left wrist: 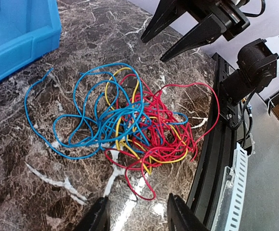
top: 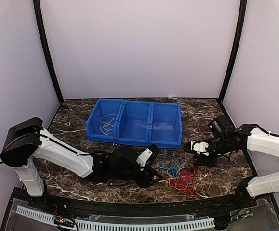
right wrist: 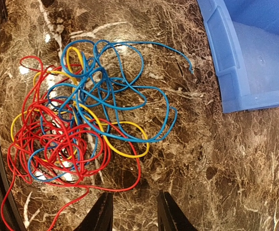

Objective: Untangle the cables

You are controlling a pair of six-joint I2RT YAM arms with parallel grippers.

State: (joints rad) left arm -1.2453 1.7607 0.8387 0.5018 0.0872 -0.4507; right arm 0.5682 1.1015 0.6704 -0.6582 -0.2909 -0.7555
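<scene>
Marble bench (top: 72, 125): bears tangled red, blue and yellow cables (top: 181, 175) near front edge, apart from blue bin (top: 129, 139); shows left fingers (left wrist: 98, 219) and right fingers (right wrist: 102, 214) spread, pinching nothing.

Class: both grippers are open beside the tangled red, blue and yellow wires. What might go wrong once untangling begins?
1. The red wire threads through the blue wire and yellow wire; pulling one may tighten the knot or drag the whole pile.
2. Red loops reach the black rail at the edge of the table and could snag there.
</scene>
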